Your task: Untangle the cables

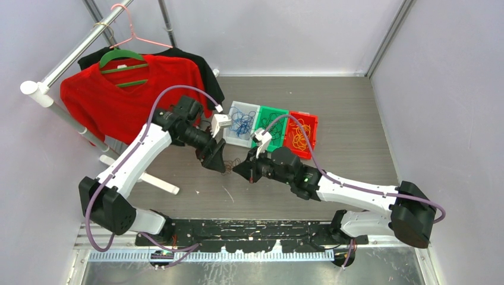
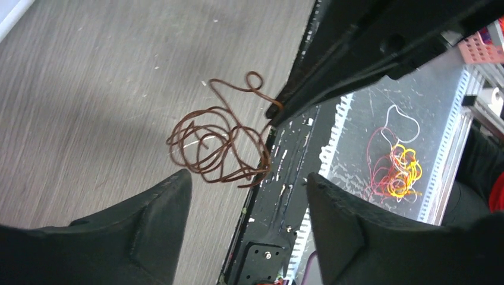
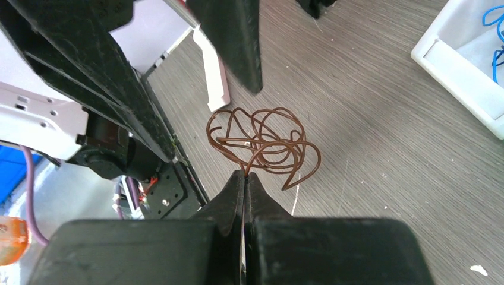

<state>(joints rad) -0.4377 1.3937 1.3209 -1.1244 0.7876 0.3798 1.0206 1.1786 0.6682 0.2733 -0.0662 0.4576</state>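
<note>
Pinches the brown cable tangle [image 3: 261, 145] tight with the right gripper [image 3: 244, 175]; in the left wrist view, holds the left gripper [image 2: 248, 176] agape at the tangle's 6 o'clock.

Left pincer [image 1: 219, 164] and right pincer [image 1: 239, 170] meet, brown cables [image 1: 230, 161] between them.

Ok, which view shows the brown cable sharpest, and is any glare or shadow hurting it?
Right wrist view: brown cable sharp, evenly lit, no glare; right claw pinching it is dark but in focus. Left wrist view: cable clear too, left claw nearly black up close, broad shadow on the table. Top view: cable tiny between the claws.
</note>
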